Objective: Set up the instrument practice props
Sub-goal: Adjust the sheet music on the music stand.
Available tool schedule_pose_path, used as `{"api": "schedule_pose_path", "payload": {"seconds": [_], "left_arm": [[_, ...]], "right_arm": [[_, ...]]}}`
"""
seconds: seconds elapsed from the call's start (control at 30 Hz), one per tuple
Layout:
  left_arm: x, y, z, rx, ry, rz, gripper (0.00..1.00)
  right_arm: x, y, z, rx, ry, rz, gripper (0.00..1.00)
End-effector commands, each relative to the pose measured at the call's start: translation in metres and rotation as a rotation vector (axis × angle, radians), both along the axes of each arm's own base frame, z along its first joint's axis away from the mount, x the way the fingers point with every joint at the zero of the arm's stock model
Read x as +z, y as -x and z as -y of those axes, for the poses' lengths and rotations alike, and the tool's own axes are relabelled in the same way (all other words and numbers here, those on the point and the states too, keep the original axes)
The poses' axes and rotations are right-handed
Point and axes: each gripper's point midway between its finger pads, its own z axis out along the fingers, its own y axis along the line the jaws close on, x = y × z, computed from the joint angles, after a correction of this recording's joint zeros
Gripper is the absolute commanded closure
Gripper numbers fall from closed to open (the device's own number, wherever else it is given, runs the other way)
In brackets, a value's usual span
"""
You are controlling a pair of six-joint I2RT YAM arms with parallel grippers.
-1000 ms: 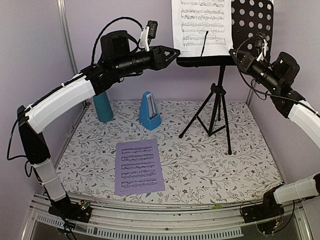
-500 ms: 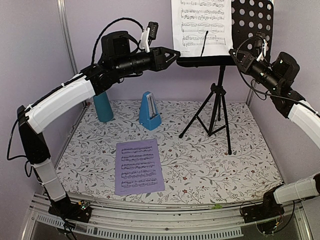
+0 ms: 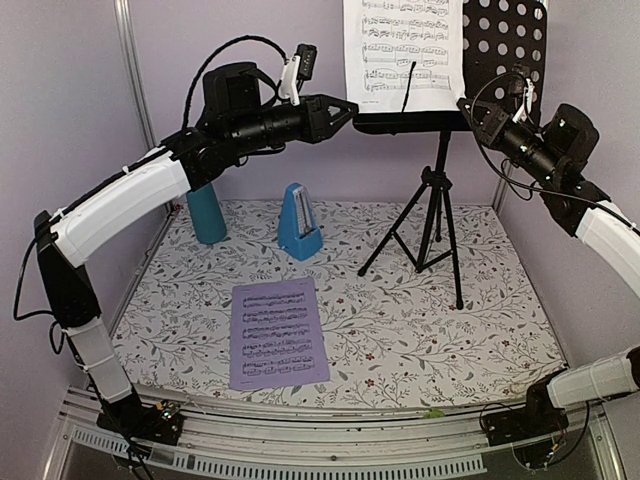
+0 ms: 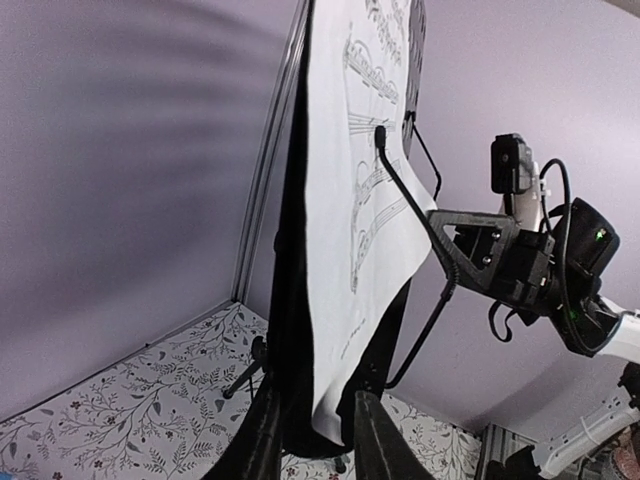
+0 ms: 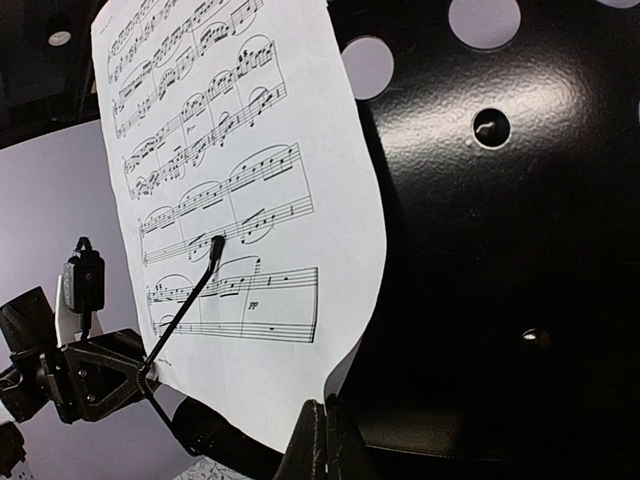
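The white page [image 3: 403, 55] stands upright on the left half of the music stand [image 3: 441, 165], its lower-left corner between the part-open left jaws, pinched or not I can't tell, while the right jaws, shut on its lower-right corner, sit just above the tray's lip.

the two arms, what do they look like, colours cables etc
The left arm and right arm have white tubular links between black joint housings. Black cables loop along both. The left gripper and right gripper are black tapered wedges, each topped by a small camera on a white bracket.
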Motion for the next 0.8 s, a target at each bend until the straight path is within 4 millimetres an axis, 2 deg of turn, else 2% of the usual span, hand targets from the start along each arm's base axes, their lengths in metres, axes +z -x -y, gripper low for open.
{"api": "schedule_pose_path", "payload": {"seconds": [0.0, 0.2, 0.3, 0.37, 0.77], "left_arm": [[0.02, 0.019, 0.007, -0.067, 0.027, 0.043, 0.78], [0.019, 0.026, 0.013, -0.093, 0.02, 0.042, 0.85], [0.016, 0.021, 0.015, -0.08, 0.016, 0.018, 0.96], [0.012, 0.016, 0.016, -0.063, 0.009, -0.004, 1.0], [-0.014, 0.002, 0.015, -0.012, -0.016, -0.106, 1.0]], "right_arm": [[0.012, 0.004, -0.002, 0.007, -0.004, 0.03, 1.0], [0.011, 0.004, -0.002, 0.008, -0.003, 0.03, 1.0], [0.01, 0.004, -0.003, 0.011, -0.003, 0.027, 1.0], [0.009, 0.004, -0.003, 0.01, 0.0, 0.023, 1.0], [-0.007, -0.001, -0.001, -0.011, 0.018, -0.018, 1.0]]}}
